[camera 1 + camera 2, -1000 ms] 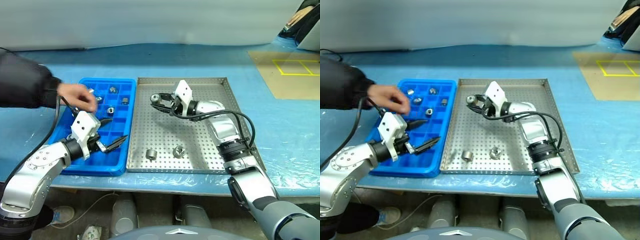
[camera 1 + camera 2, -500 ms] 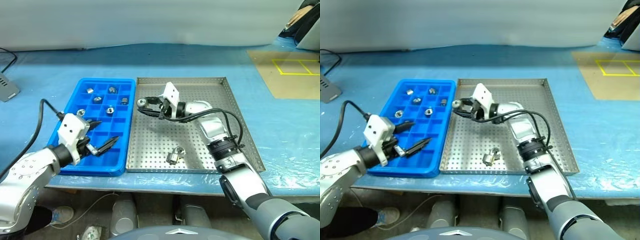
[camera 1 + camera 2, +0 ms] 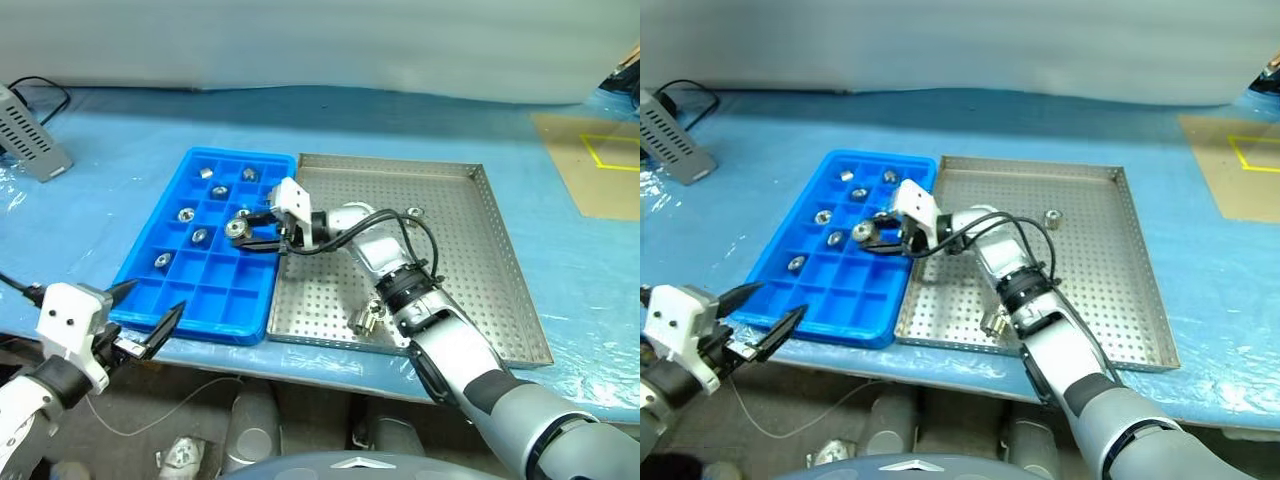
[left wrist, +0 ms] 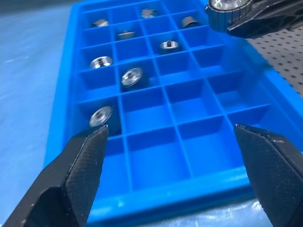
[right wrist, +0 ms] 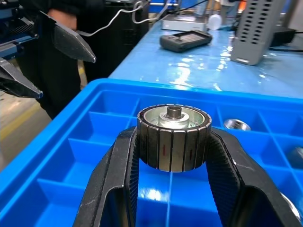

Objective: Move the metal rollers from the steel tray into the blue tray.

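Observation:
My right gripper (image 3: 243,231) is shut on a ribbed metal roller (image 5: 174,137) and holds it above the middle compartments of the blue tray (image 3: 196,322). Several rollers (image 3: 185,213) lie in that tray's far and left compartments. Three more rollers (image 3: 365,320) (image 3: 412,212) rest on the perforated steel tray (image 3: 460,270), two near its front rim and one toward the back. My left gripper (image 3: 148,314) hangs open and empty at the blue tray's near left corner, its fingertips (image 4: 90,156) spread wide.
A grey ribbed device (image 3: 32,130) with a cable lies at the far left of the blue-covered table. A tan mat with yellow lines (image 3: 600,165) is at the right. The two trays sit side by side, touching.
The person's hand has left the blue tray. My right gripper carried the roller from over the steel tray to over the blue tray. My left gripper drew back to the tray's front edge. The camera turned left.

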`<action>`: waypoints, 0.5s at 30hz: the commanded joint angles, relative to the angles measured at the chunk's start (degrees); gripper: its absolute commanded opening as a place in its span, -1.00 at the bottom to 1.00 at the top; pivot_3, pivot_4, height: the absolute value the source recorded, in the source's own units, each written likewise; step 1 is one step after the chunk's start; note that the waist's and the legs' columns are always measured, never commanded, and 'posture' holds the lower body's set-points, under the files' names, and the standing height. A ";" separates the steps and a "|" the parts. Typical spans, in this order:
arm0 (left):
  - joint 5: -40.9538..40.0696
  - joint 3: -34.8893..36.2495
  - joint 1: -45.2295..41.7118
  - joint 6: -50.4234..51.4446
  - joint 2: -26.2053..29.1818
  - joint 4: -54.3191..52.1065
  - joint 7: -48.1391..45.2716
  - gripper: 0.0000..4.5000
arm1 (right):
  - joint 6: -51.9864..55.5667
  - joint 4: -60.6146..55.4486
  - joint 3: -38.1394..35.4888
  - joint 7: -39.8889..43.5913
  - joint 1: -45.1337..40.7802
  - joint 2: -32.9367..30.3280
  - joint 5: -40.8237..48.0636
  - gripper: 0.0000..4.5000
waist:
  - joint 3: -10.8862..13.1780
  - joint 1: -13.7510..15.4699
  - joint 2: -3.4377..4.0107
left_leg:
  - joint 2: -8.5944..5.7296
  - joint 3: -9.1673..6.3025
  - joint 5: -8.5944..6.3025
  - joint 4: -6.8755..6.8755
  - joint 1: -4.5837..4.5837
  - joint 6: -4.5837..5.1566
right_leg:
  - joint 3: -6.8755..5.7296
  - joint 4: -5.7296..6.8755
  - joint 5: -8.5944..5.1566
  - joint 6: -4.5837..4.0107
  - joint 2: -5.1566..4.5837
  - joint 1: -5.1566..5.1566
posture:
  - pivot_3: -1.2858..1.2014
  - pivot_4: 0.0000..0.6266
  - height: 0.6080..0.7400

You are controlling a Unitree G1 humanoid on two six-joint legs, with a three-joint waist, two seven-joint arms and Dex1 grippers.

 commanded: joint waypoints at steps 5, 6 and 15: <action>0.04 1.35 4.47 -3.48 -2.45 -4.07 1.05 1.00 | -5.56 6.27 2.22 0.82 -1.70 4.91 -3.28 -0.27 | 0.02 2.88 0.04 | -0.01 -0.04 0.00 -0.27 0.01 -0.01 | -0.01 -0.11 -0.06 0.07 0.01 -0.01 | 0.54 -0.52 1.00; 0.13 0.61 4.51 -3.55 -2.39 -4.27 1.07 1.00 | -6.15 6.73 2.49 0.88 -1.37 5.10 -3.81 -0.27 | 0.03 3.43 0.05 | -0.01 -0.05 0.00 -0.28 0.01 -0.01 | 0.00 -0.11 -0.06 0.07 0.01 -0.01 | 0.54 -0.52 1.00; 0.67 -2.84 0.91 -3.08 0.55 -2.36 1.27 1.00 | -8.08 6.95 2.23 -2.73 0.90 3.93 -6.74 0.05 | 0.05 5.73 0.09 | -0.04 -0.06 0.00 -0.33 0.19 -0.03 | 0.08 -0.02 -0.19 0.30 0.02 0.05 | 0.48 -0.52 1.00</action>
